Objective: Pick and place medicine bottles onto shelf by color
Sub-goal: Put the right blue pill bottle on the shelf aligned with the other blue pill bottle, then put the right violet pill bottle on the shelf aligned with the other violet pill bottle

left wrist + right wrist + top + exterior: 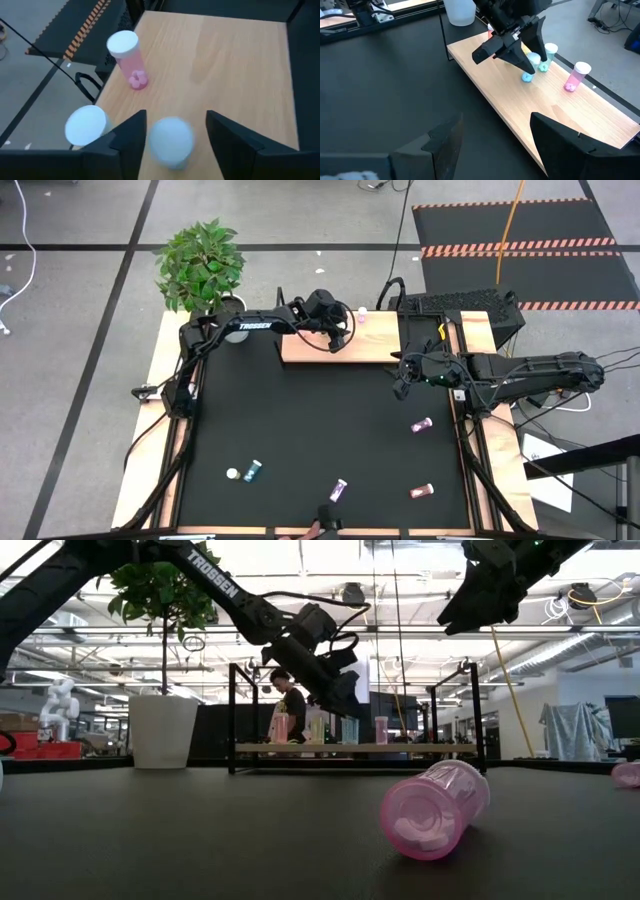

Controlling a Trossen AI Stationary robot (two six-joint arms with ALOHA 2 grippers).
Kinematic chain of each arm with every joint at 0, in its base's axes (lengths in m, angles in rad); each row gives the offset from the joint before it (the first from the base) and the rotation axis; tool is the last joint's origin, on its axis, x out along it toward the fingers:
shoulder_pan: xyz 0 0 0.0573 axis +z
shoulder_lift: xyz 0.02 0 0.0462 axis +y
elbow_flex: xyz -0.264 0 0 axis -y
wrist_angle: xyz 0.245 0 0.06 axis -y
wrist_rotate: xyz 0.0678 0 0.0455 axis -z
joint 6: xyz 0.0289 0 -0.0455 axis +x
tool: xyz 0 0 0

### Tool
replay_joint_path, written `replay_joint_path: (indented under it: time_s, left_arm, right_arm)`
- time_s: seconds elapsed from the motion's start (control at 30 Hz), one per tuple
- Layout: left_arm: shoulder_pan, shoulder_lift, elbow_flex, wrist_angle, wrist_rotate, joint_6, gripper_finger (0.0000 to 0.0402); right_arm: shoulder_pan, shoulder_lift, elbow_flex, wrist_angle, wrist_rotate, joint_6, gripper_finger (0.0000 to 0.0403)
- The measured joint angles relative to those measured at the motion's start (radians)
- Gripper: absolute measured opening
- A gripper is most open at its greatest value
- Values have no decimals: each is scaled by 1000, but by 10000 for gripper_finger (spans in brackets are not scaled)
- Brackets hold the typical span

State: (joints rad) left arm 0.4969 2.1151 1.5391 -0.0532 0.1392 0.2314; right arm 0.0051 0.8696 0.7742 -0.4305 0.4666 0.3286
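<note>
The black table mat carries the loose stock, and the light tan wooden shelf with black frame posts lies along its far edge as the sorting target. The left gripper hangs low over that shelf, its jaws parted around a teal bottle with a white cap standing upright between them. The fingers show a gap on each side of the cap, so I judge this a release, not a grip. A second teal bottle stands just beside it, which fits grouping by colour. An upright pink bottle with a white cap stands farther along the board, apart from the teal pair.

The right gripper waits above the mat near the shelf's end, jaws wide and empty.

4 bottles lie tipped on the mat, well apart: 1 teal, 1 purple and 2 pink.
</note>
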Motion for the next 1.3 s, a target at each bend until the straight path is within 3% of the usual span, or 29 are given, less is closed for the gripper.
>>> replay_joint_path:
  time_s: [0.2,0.43,0.57,0.73,0.93,1.03,1.13,1.3]
  left_arm:
    - [0,-18,0,-1,-10,0,251]
    - [-10,-124,0,-54,-10,-6,266]
    - [-31,-215,1,-97,-11,-98,266]
    - [-79,-329,2,-136,-14,-229,257]
    - [-190,-405,3,-154,-28,-384,222]
    - [-269,-414,2,-197,-29,-441,202]
    - [-370,-415,2,-229,-85,-558,184]
    - [-570,-415,2,-348,-224,-740,158]
  right_arm:
    - [0,0,0,-1,-27,16,227]
    - [0,-3,0,-1,-27,19,227]
    - [0,-6,0,-1,-35,47,227]
    - [0,-6,-21,22,-122,131,226]
    - [4,-5,-110,115,-319,394,226]
    - [68,-5,-128,222,-418,460,226]
    - [167,-7,-124,300,-376,518,226]
    - [322,19,-125,226,-251,662,226]
